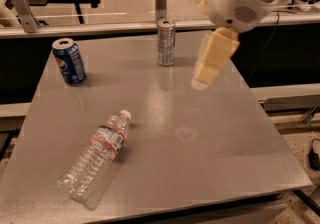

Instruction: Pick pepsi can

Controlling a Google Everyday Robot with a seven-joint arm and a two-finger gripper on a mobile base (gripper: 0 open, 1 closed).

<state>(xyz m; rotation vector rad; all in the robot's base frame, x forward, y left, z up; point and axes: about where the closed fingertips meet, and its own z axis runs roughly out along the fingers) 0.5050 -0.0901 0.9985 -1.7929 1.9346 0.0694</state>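
The pepsi can (pixel 69 61), short and dark blue with a round logo and a silver top, stands upright at the far left of the grey table (pixel 215 168). My gripper (pixel 212 60), with cream-coloured fingers, hangs in the air above the table's far right part, pointing down and to the left. It is well to the right of the pepsi can and holds nothing that I can see.
A taller slim silver-grey can (pixel 166 42) stands at the far middle of the table, just left of the gripper. A clear plastic water bottle (pixel 97 155) lies on its side at the near left. A railing (pixel 100 28) runs behind the table.
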